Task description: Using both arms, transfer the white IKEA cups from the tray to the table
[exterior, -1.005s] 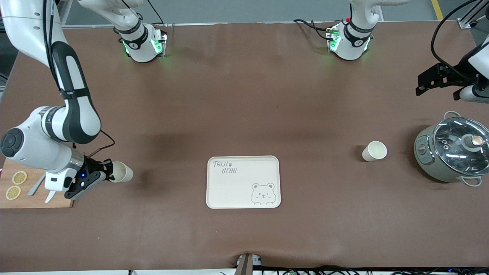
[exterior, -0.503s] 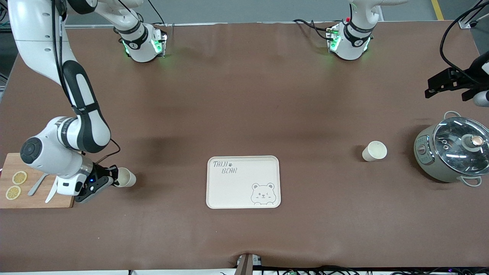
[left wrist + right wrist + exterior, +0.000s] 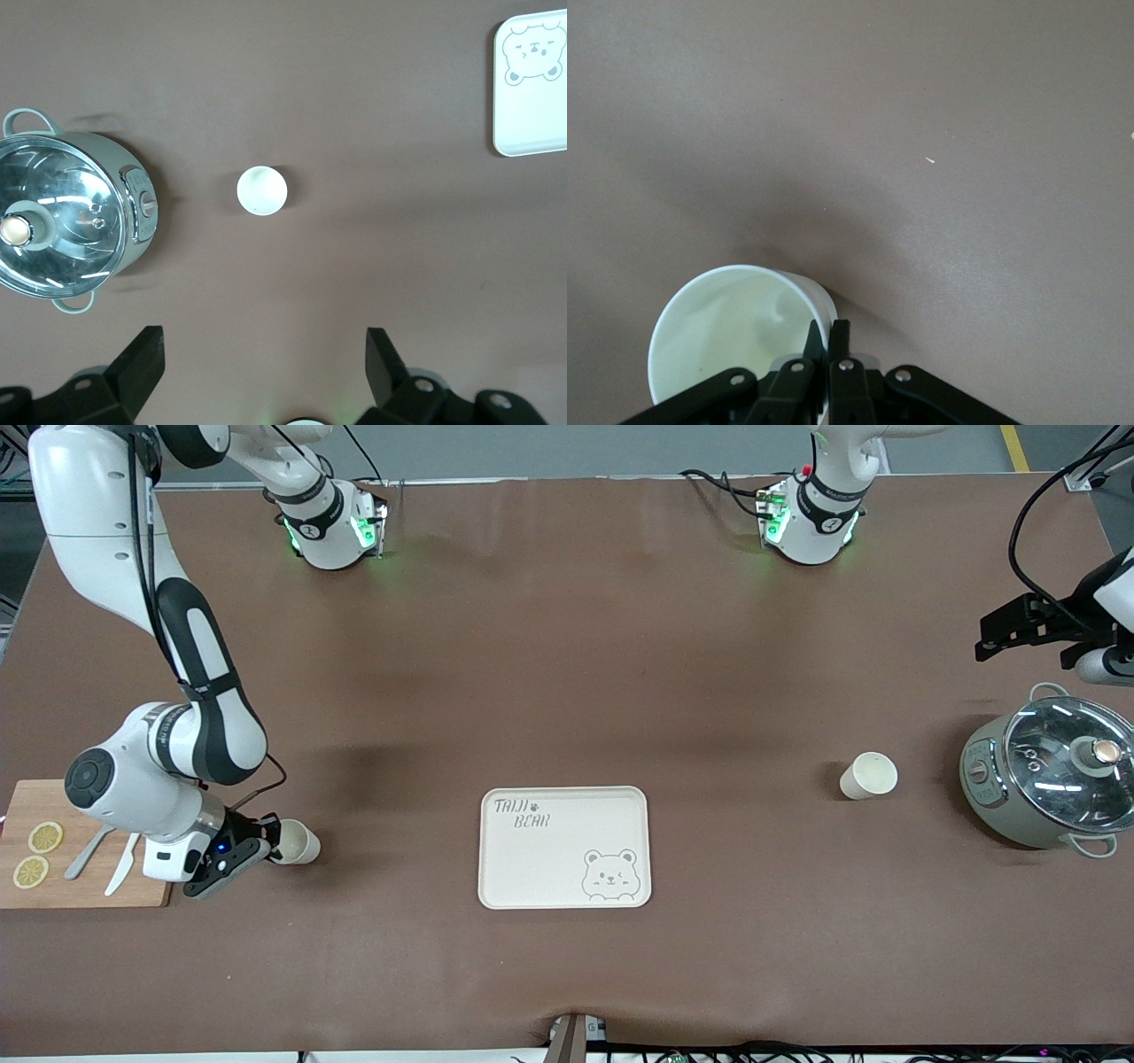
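Observation:
My right gripper (image 3: 268,843) is shut on the rim of one white IKEA cup (image 3: 299,842), low over the table between the cutting board and the tray. In the right wrist view the fingers (image 3: 829,337) pinch the cup wall (image 3: 735,328), one inside and one outside. The second white cup (image 3: 868,775) stands upright on the table beside the pot, and shows in the left wrist view (image 3: 261,190). My left gripper (image 3: 1001,624) is open and empty, high over the table at the left arm's end, above the pot; its fingertips (image 3: 143,350) frame bare table.
A cream bear-printed tray (image 3: 564,847) lies mid-table, near the front camera. A grey pot with a glass lid (image 3: 1054,771) stands at the left arm's end. A wooden cutting board (image 3: 62,859) with lemon slices and cutlery lies at the right arm's end.
My right gripper has lowered and carried its cup a little toward the tray. My left gripper has shifted slightly above the pot. The second cup has not moved.

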`<move>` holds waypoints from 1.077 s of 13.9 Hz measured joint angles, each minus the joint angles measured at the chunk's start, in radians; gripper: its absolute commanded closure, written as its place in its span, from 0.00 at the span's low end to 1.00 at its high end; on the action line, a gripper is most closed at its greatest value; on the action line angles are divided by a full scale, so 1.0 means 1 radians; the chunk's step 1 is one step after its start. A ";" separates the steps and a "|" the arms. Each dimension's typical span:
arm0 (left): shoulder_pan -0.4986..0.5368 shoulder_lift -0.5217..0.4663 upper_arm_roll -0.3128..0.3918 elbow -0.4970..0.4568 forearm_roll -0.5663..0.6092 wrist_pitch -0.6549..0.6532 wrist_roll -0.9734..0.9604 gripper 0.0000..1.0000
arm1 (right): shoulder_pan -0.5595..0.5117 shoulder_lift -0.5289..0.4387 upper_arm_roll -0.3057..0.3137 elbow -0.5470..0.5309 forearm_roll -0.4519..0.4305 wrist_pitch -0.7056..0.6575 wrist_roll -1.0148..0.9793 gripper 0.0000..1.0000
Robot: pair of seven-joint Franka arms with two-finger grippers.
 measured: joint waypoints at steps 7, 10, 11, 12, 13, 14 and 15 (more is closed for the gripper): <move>-0.002 0.000 -0.042 -0.002 0.077 0.002 0.022 0.00 | -0.002 -0.001 -0.001 0.053 0.003 -0.057 0.000 0.00; -0.003 0.001 -0.058 -0.003 0.088 0.009 0.024 0.00 | -0.026 -0.008 -0.005 0.206 0.004 -0.320 0.000 0.00; -0.003 0.001 -0.061 -0.003 0.088 0.012 0.024 0.00 | -0.035 -0.014 -0.006 0.270 0.004 -0.426 0.002 0.00; -0.004 0.001 -0.063 -0.004 0.088 0.016 0.024 0.00 | -0.042 -0.024 -0.011 0.332 0.004 -0.529 0.016 0.00; -0.004 0.001 -0.066 -0.004 0.088 0.021 0.024 0.00 | -0.043 -0.039 -0.020 0.384 0.004 -0.625 0.050 0.00; -0.004 0.001 -0.070 -0.005 0.088 0.026 0.024 0.00 | -0.043 -0.059 -0.027 0.425 0.004 -0.707 0.108 0.00; -0.004 0.001 -0.072 -0.006 0.088 0.036 0.024 0.00 | -0.044 -0.088 -0.031 0.456 0.004 -0.776 0.186 0.00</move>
